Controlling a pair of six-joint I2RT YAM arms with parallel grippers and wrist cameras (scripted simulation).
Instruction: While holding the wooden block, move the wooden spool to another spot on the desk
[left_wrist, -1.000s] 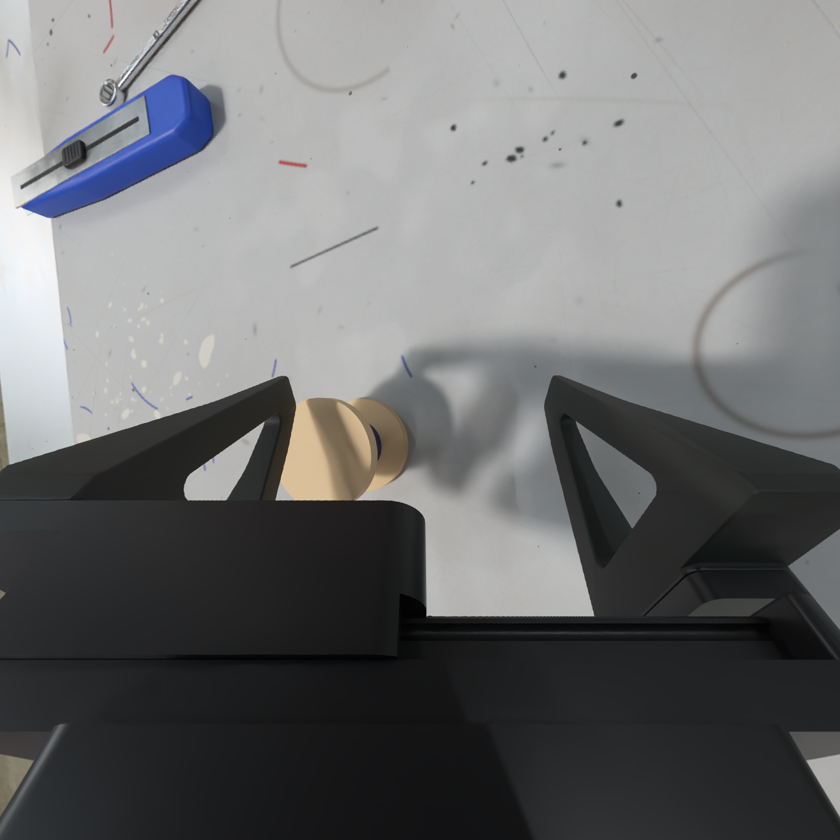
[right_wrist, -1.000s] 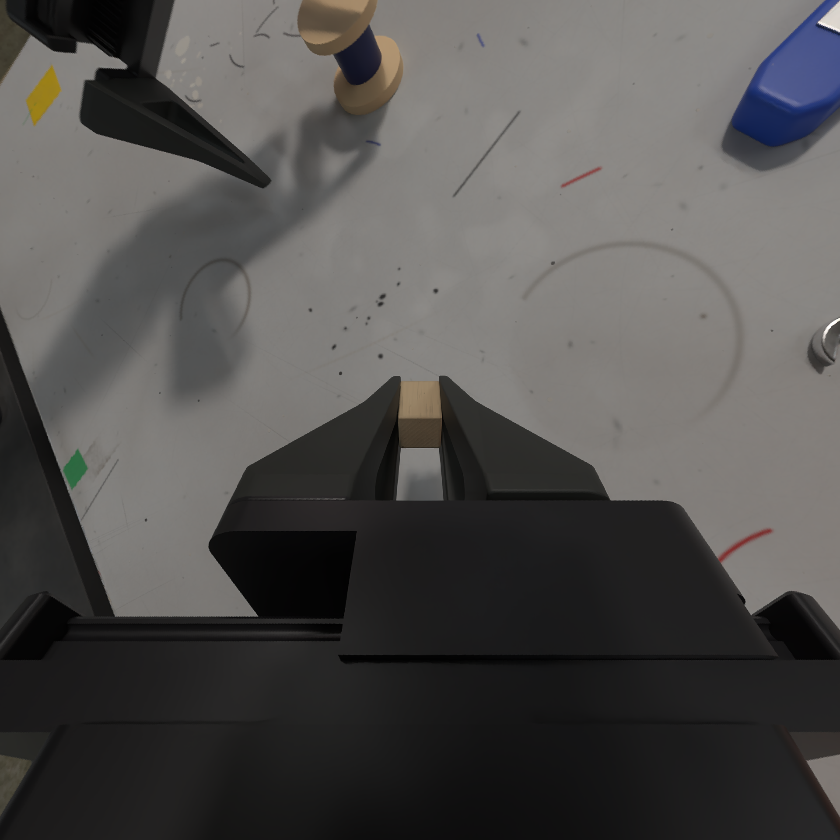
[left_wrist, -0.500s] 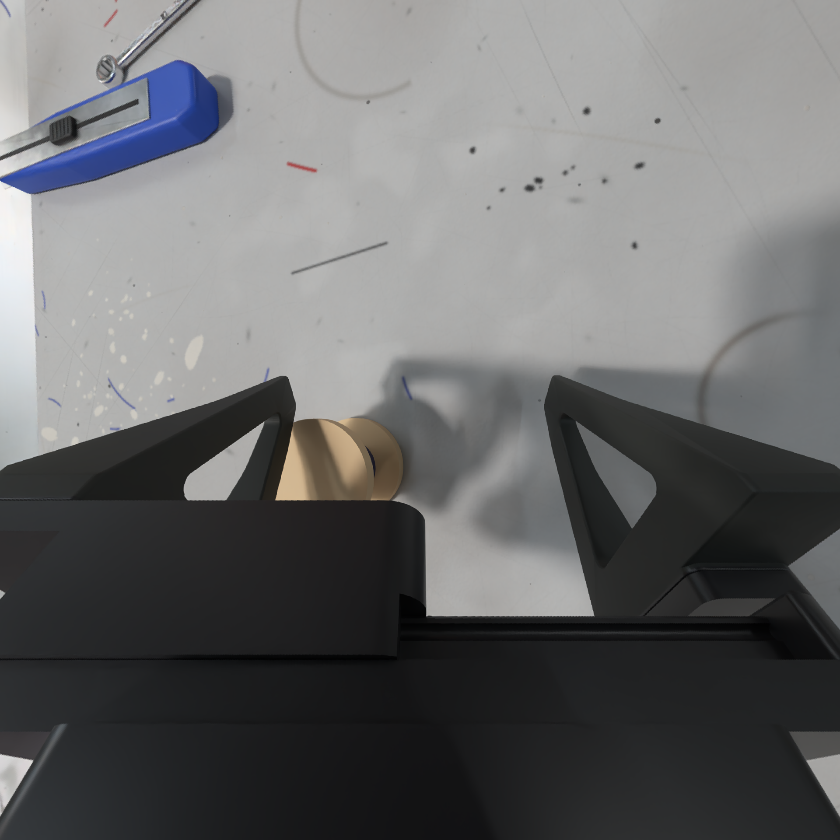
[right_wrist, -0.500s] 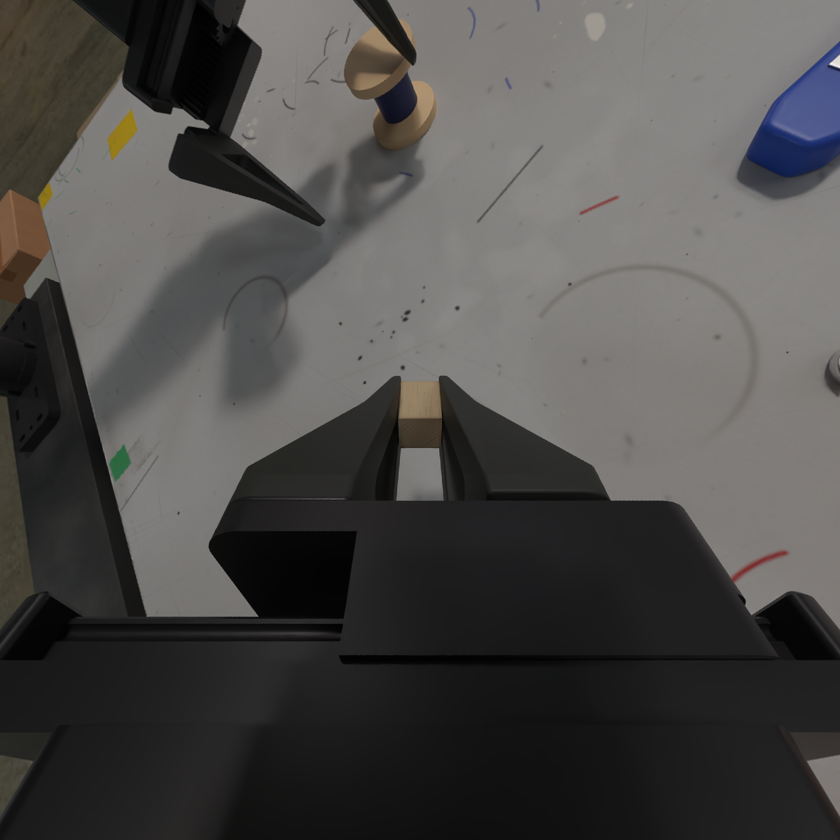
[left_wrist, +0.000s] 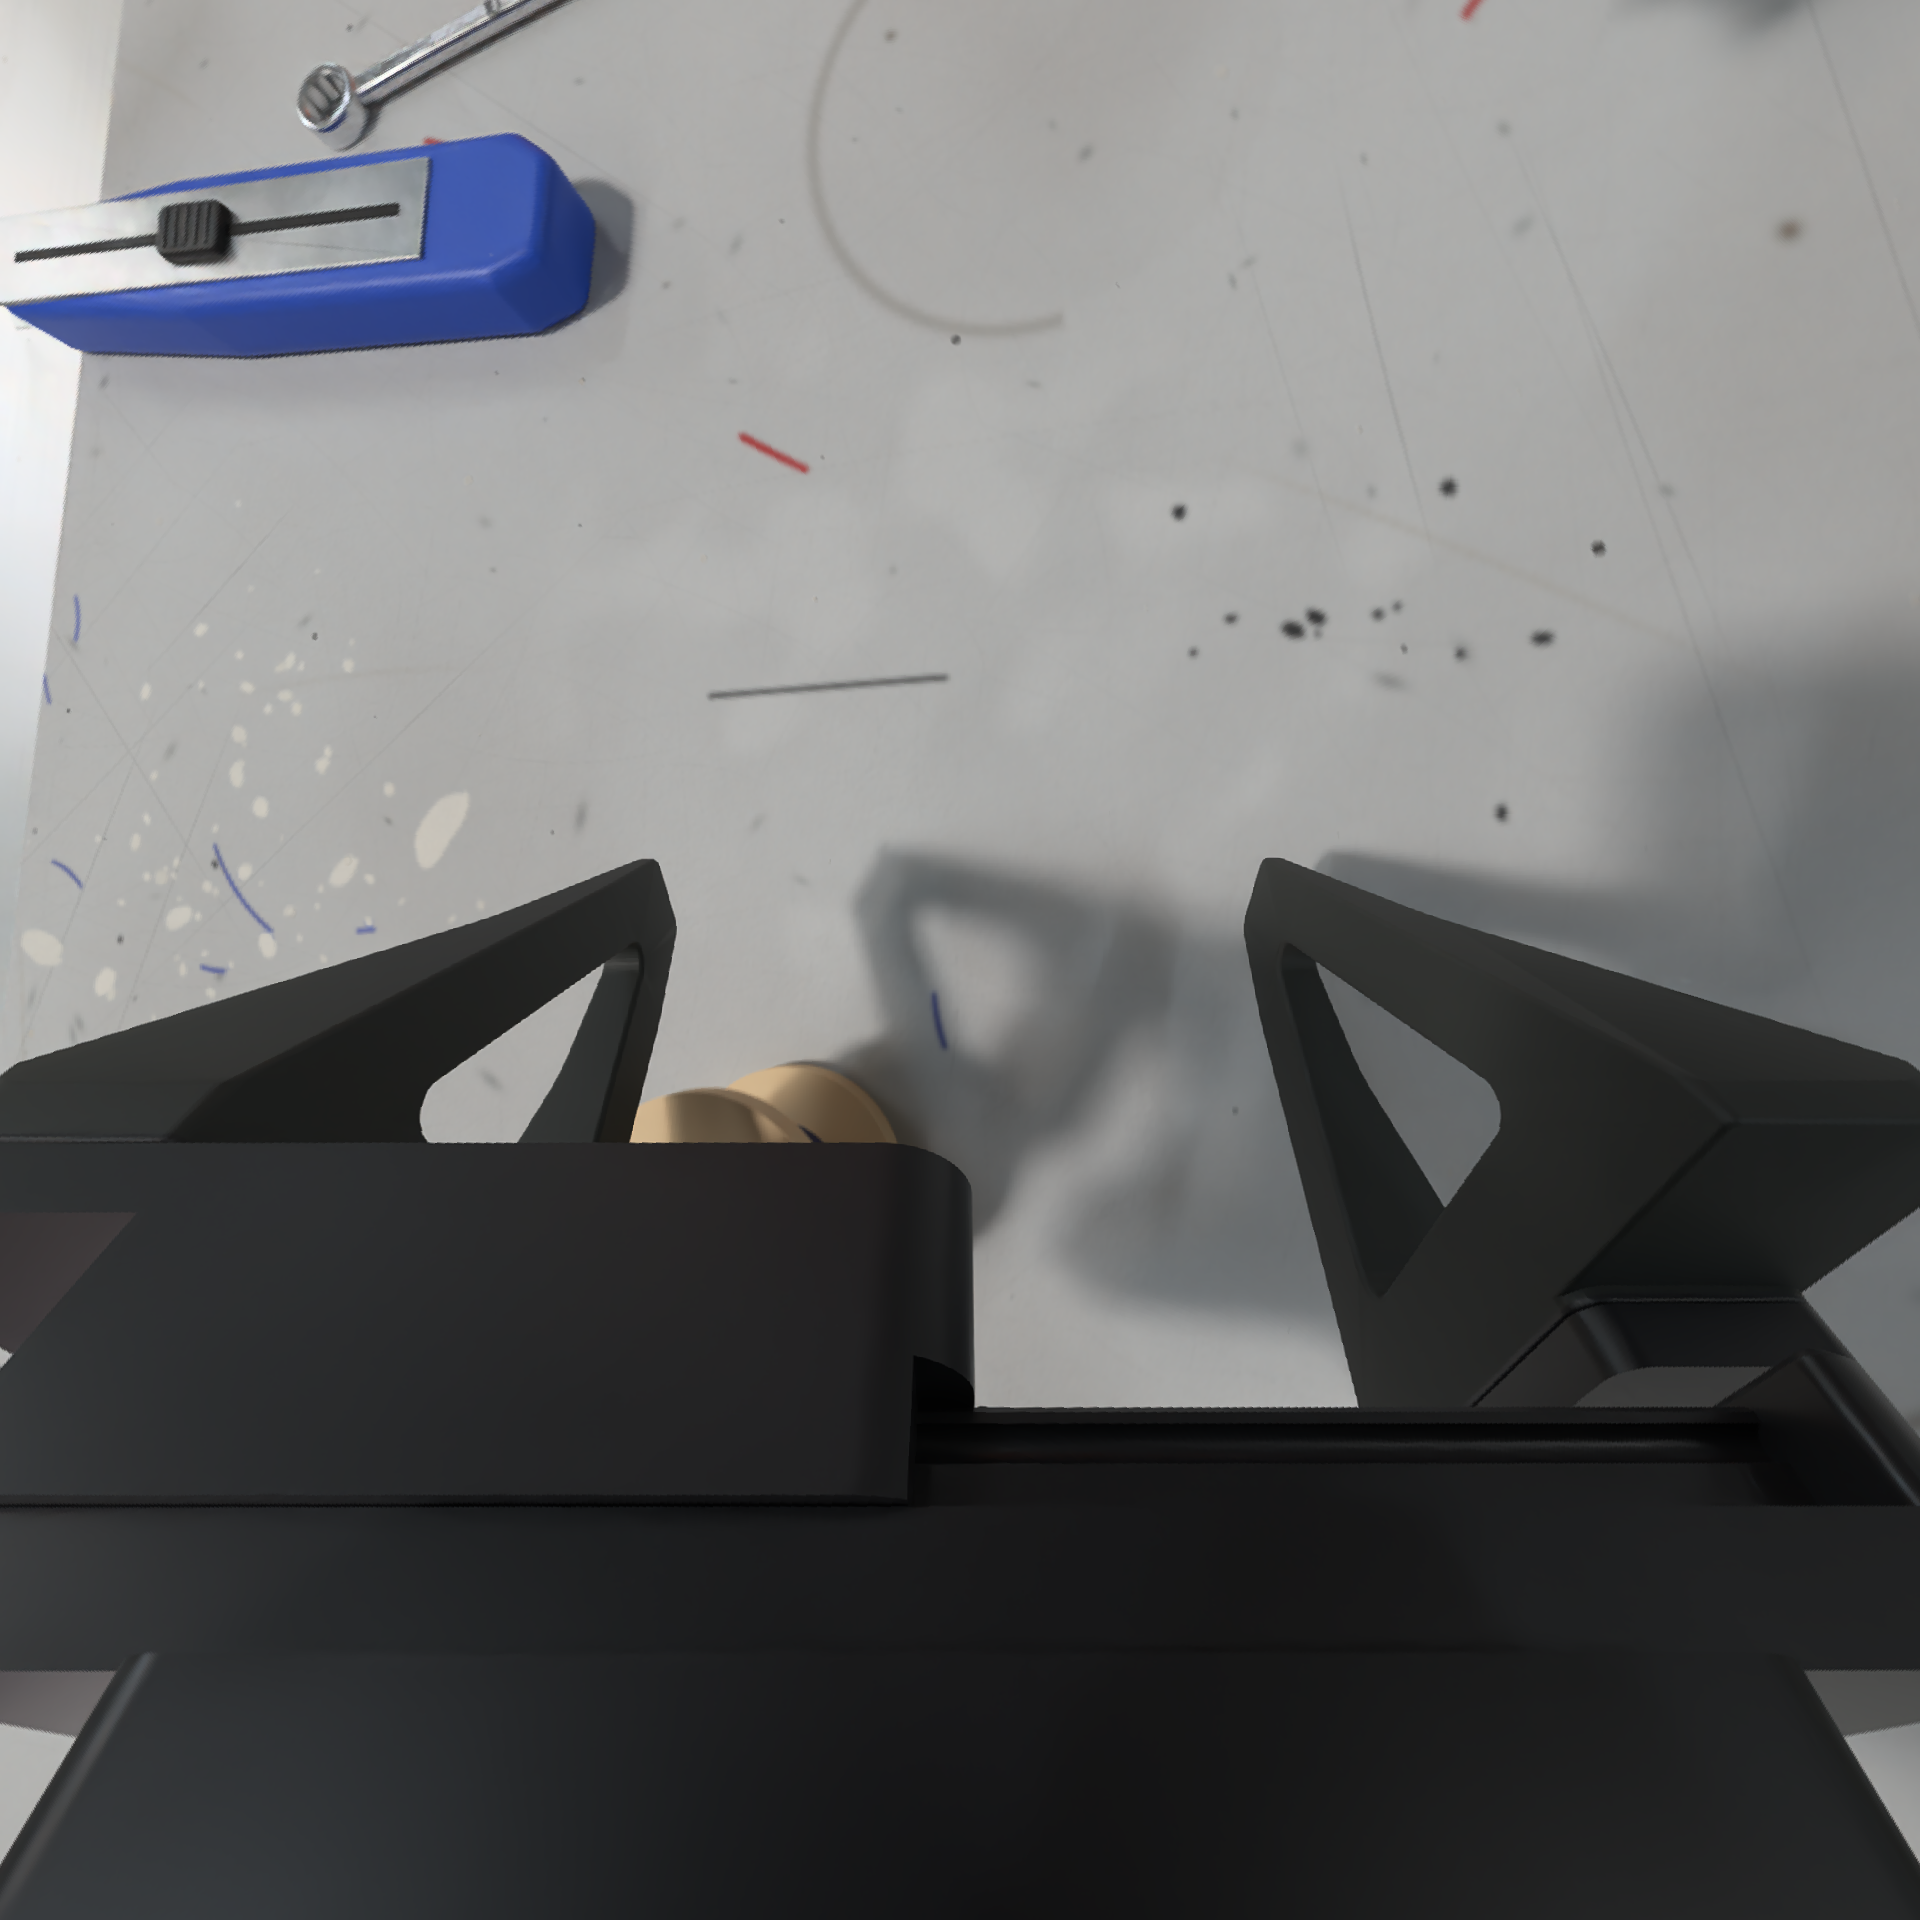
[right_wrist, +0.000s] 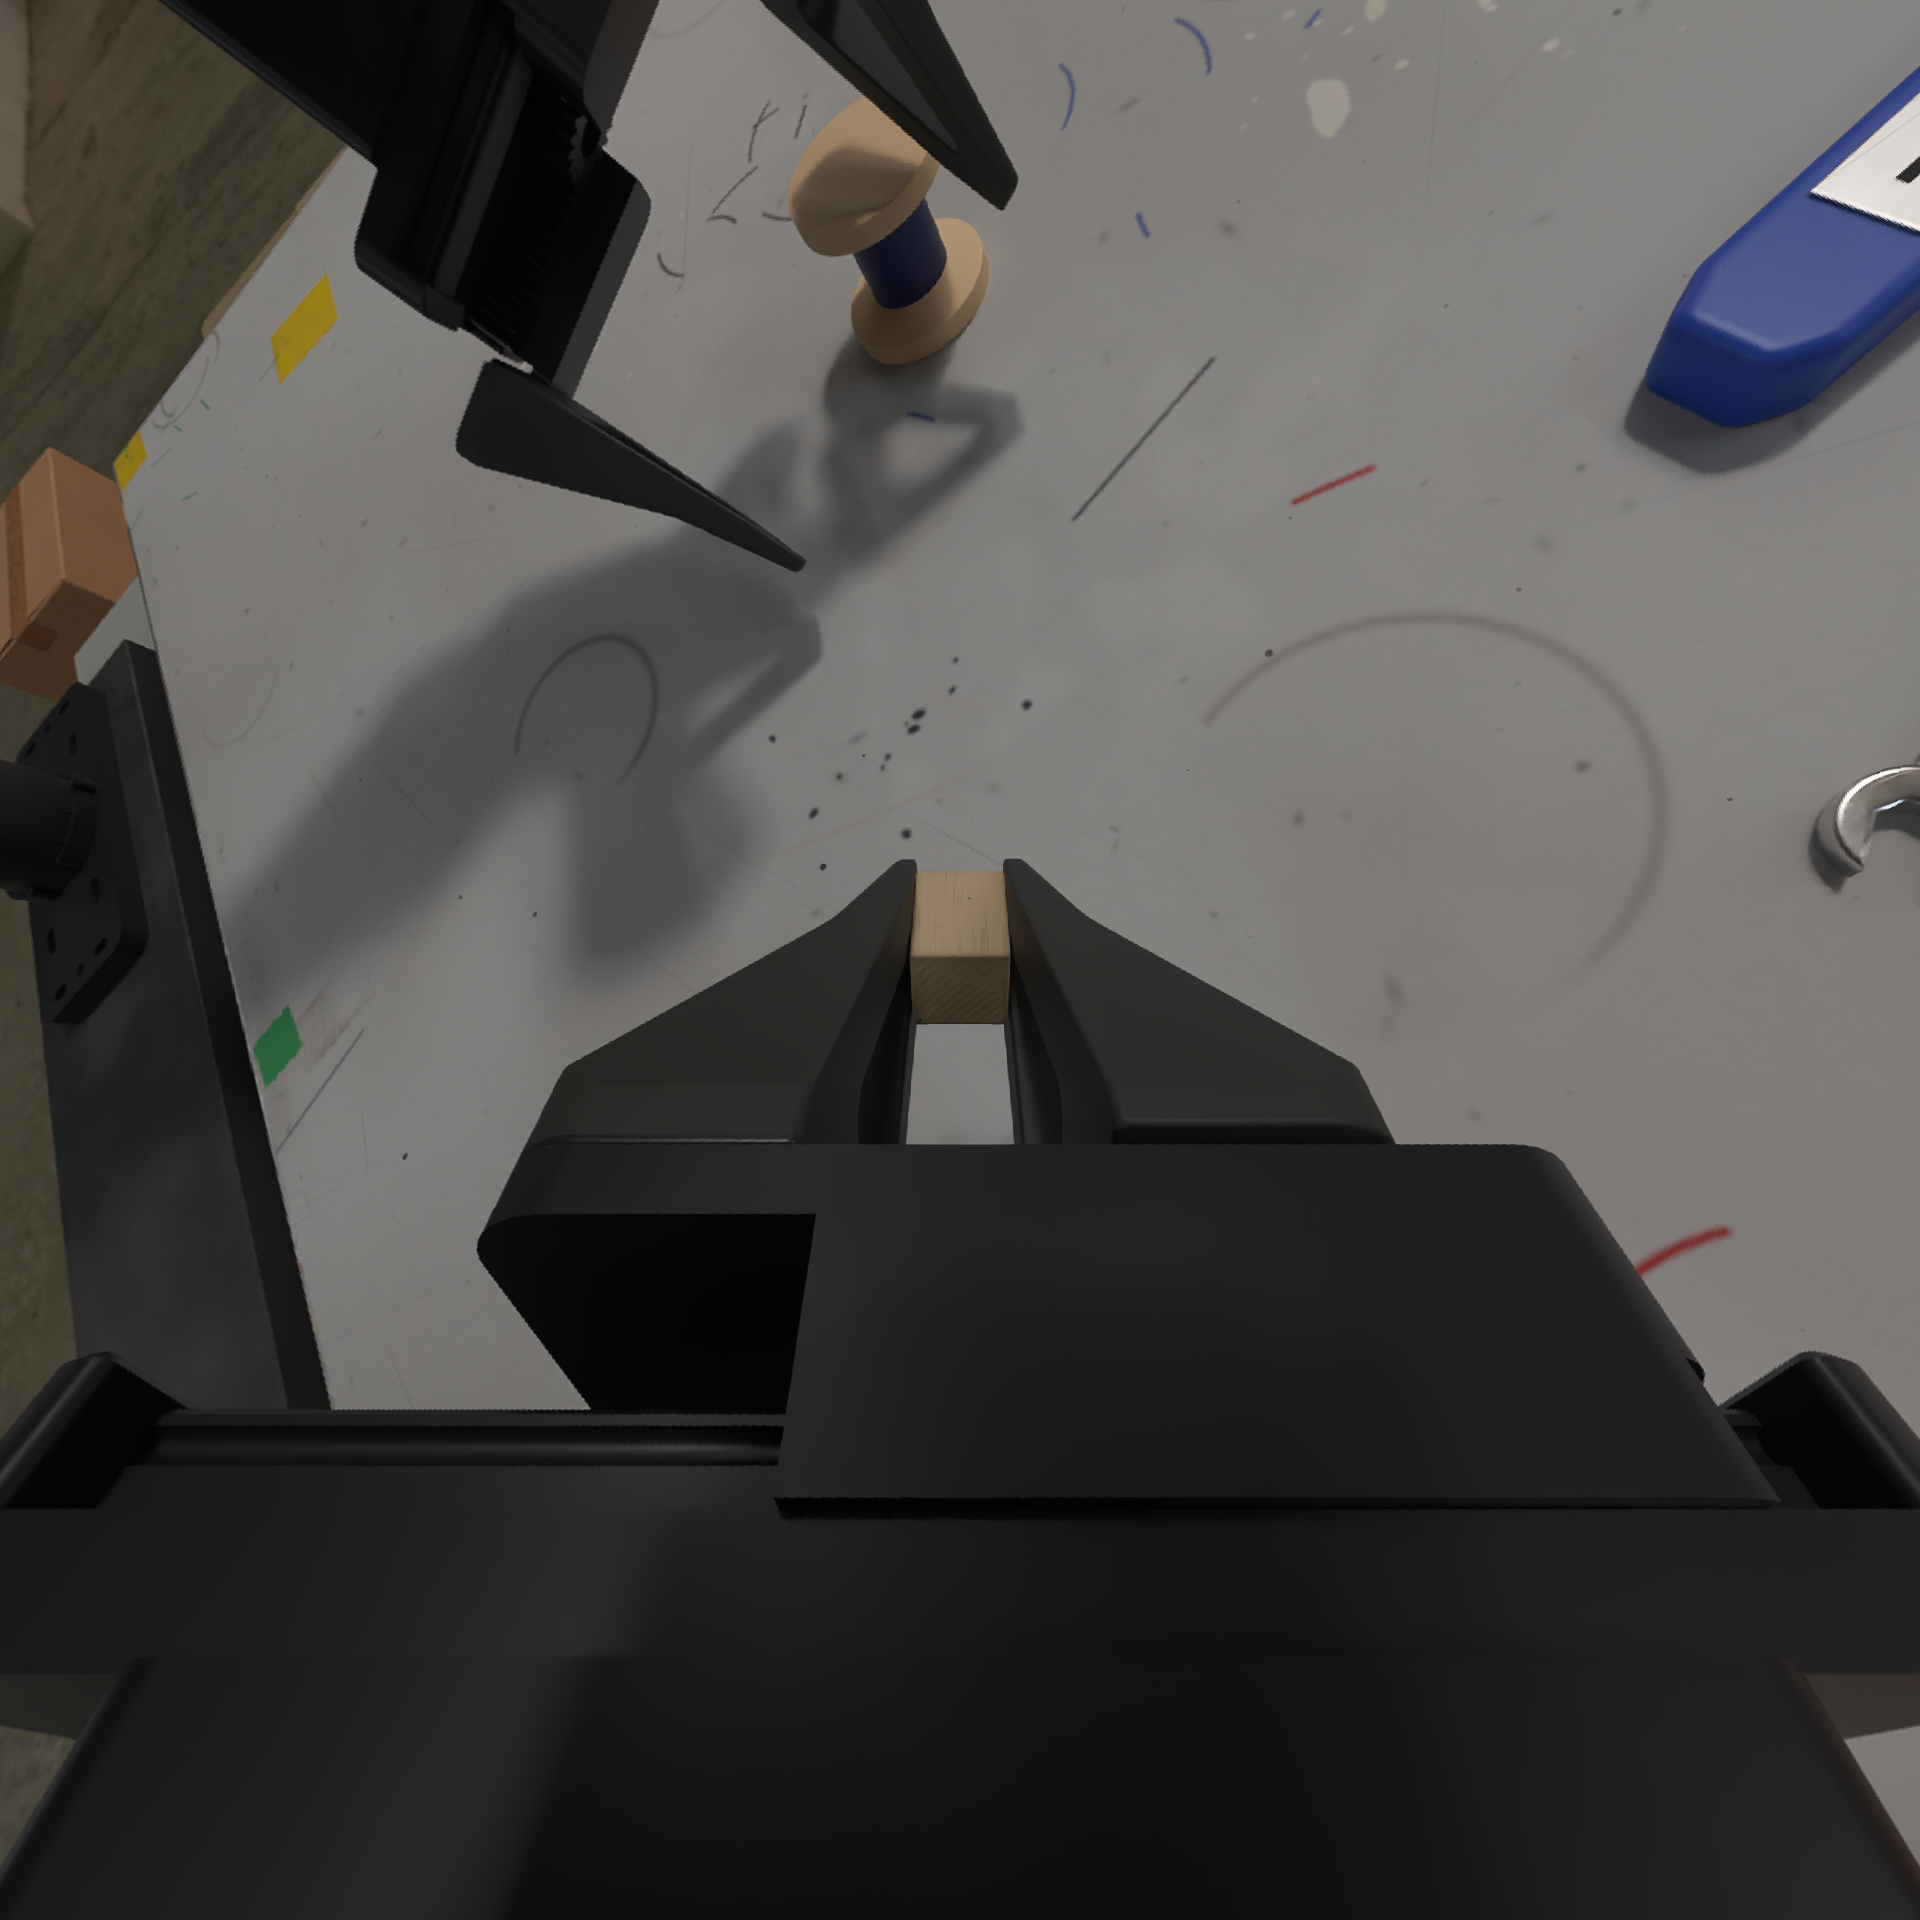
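The wooden spool, tan with a dark blue core, stands upright on the grey desk in the right wrist view. In the left wrist view only its top shows, beside my left finger and mostly behind the gripper body. My left gripper is open and empty above the desk; in the right wrist view one finger is over the spool's top and the other is to its left. My right gripper is shut on the small wooden block, held above the desk.
A blue utility knife lies at the far left with a chrome wrench beyond it. The knife and a chrome hook end show at right in the right wrist view. A black mount plate and brown box are at left.
The left gripper has moved forward over the spool, which is now further under the gripper body. The right gripper with the block has pulled back, so the spool looks nearer the view's middle.
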